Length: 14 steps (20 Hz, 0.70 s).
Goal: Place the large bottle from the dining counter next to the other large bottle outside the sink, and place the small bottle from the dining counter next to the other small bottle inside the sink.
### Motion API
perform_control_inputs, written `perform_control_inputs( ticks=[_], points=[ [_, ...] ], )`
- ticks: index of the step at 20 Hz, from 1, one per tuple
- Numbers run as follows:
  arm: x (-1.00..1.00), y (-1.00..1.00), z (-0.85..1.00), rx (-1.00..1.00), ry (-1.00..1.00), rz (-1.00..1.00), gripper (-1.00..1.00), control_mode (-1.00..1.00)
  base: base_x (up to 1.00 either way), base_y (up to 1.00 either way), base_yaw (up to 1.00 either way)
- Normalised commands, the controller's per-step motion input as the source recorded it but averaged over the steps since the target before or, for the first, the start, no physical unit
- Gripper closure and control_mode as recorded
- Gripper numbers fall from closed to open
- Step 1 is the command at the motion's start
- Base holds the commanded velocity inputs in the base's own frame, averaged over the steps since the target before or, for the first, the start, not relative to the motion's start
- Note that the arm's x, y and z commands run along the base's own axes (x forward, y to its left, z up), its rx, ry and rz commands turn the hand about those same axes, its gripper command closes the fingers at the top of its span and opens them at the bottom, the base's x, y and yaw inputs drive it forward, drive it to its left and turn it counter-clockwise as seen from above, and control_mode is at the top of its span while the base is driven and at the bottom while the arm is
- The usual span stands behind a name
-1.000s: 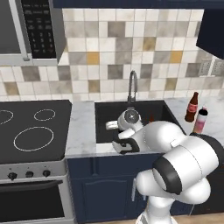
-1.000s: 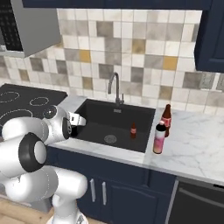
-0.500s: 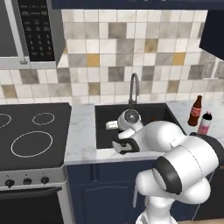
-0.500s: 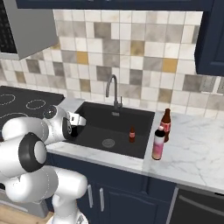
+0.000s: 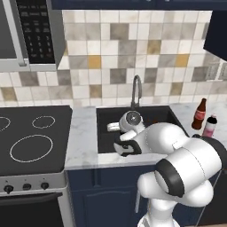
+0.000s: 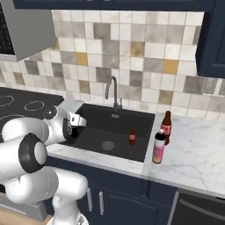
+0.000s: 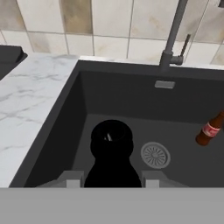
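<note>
Over the sink [image 7: 52, 127], the gripper [image 7: 112, 177] clamps a small dark bottle [image 7: 111, 151] — likely light, rigid, slick — held at its body.

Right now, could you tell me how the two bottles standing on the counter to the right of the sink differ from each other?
The brown bottle is dark brown with a red label; the pink bottle is pale pink with a lighter cap. The brown bottle stands farther back, toward the tiled wall; the pink bottle stands nearer the counter's front edge. The brown bottle's neck is slim, while the pink bottle's body is stouter. Both stand upright beside the sink.
</note>
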Motion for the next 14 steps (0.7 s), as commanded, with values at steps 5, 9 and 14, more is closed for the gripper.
perform_control_inputs(
  ticks=[5,9,14],
  points=[
    [0.0,0.0,0.0,0.0,0.0,0.0,1.0,1.0,0.31,0.0,0.0],
    [0.0,0.0,0.0,0.0,0.0,0.0,1.0,1.0,0.26,0.0,0.0],
    [0.0,0.0,0.0,0.0,0.0,0.0,1.0,1.0,0.29,0.0,0.0]
  ],
)
